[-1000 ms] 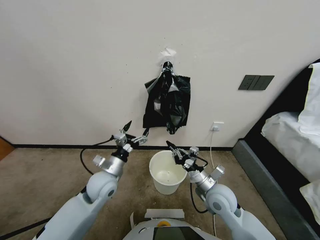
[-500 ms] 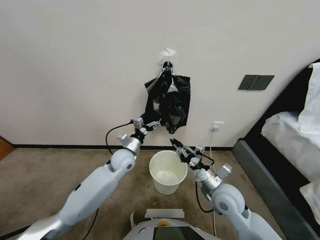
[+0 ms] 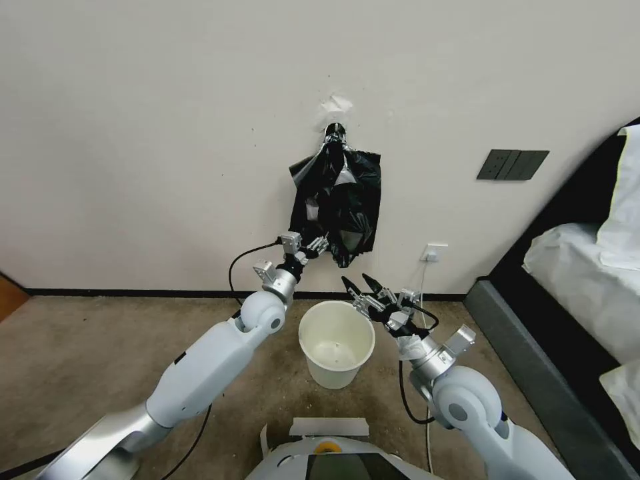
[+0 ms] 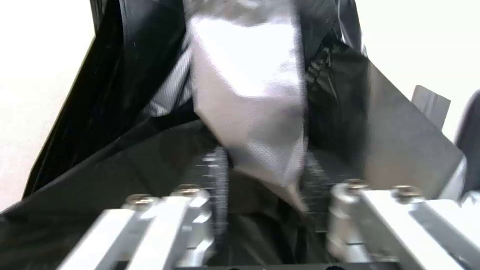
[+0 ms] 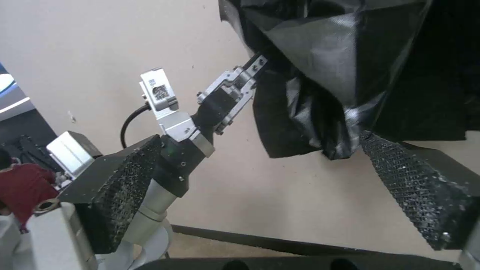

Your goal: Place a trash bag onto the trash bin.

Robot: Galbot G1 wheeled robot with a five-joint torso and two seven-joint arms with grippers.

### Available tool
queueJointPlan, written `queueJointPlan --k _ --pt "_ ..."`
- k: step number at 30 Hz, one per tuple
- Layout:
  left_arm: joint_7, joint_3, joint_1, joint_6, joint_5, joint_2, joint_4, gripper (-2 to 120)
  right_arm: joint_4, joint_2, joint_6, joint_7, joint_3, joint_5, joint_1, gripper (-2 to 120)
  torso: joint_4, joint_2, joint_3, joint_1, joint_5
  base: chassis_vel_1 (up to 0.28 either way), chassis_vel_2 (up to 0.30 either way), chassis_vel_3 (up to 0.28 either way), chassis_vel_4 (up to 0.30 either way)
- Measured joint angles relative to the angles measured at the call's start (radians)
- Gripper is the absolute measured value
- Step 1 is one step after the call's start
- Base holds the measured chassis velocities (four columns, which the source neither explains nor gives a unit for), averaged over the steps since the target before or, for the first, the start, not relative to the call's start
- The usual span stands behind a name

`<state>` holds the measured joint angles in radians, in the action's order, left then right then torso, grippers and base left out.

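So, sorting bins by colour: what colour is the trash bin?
Cream-white, plain; the trash bin shows best in the head view.

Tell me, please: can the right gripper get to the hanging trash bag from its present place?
Probably yes. The right gripper is open just under the trash bag, with nothing between them; the left gripper is at the bag's lower left edge.

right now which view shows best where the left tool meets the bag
The right wrist view: from the side, the left tool reaches the bag's lower edge. The left wrist view shows folds between its fingers. The head view shows it small.
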<state>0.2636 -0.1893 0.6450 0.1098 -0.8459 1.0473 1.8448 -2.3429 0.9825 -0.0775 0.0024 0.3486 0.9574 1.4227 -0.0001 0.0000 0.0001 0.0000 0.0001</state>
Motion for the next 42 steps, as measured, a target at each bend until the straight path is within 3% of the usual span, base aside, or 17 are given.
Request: queueJointPlan --k 5,8,9,14,18,26,32,35,37,42 --pt "0.015 0.006 0.005 0.003 0.005 -0.005 0.016 13 -0.001 0.000 -0.007 0.033 0.003 -0.046 -0.028 100 0.0000 0.000 0.000 0.000 0.0000 0.000 0.000 0.000 0.000" --pt "0.025 0.010 0.015 0.004 0.009 -0.014 0.037 0 0.018 -0.003 -0.017 0.063 -0.010 -0.171 -0.071 100 0.0002 0.000 0.000 0.000 0.0000 0.000 0.000 0.000 0.000" --pt "0.025 0.010 0.015 0.004 0.009 -0.014 0.037 0 0.018 -0.003 -0.017 0.063 -0.010 -0.171 -0.071 100 0.0002 0.000 0.000 0.000 0.0000 0.000 0.000 0.000 0.000" --pt "0.043 0.026 0.034 0.004 0.008 -0.033 0.095 0 0.093 -0.058 -0.004 0.088 -0.031 -0.472 -0.182 100 0.0001 0.000 0.000 0.000 0.0000 0.000 0.000 0.000 0.000" --pt "0.047 0.029 0.039 0.003 0.006 -0.049 0.127 0 0.111 -0.098 0.001 0.088 -0.047 -0.546 -0.267 100 0.0003 0.000 0.000 0.000 -0.0002 0.000 0.000 0.000 0.000" --pt "0.053 0.035 0.040 -0.001 0.002 -0.053 0.154 0 0.146 -0.185 -0.043 0.022 -0.112 -0.605 -0.391 100 0.0000 0.000 0.000 0.000 -0.0001 0.000 0.000 0.000 0.000" --pt "0.053 0.042 0.055 -0.004 0.002 -0.043 0.166 0 0.184 -0.204 -0.083 0.040 -0.197 -0.596 -0.498 99 0.0002 0.000 0.000 0.000 0.0000 0.000 0.000 0.000 0.000" --pt "0.053 0.048 0.066 -0.006 0.003 -0.035 0.171 0 0.199 -0.204 -0.094 0.056 -0.223 -0.597 -0.531 94 0.0003 0.000 0.000 0.000 0.0000 0.000 0.000 0.000 0.000" --pt "0.053 0.054 0.085 -0.008 0.008 -0.029 0.182 0 0.222 -0.203 -0.102 0.079 -0.249 -0.622 -0.574 81 0.0002 0.000 0.000 0.000 -0.0002 0.000 0.000 0.000 0.000" --pt "0.053 0.058 0.095 -0.009 0.009 -0.033 0.190 0 0.229 -0.210 -0.103 0.079 -0.262 -0.675 -0.587 65 0.0002 0.000 0.000 0.000 -0.0002 0.000 0.000 0.000 0.000"
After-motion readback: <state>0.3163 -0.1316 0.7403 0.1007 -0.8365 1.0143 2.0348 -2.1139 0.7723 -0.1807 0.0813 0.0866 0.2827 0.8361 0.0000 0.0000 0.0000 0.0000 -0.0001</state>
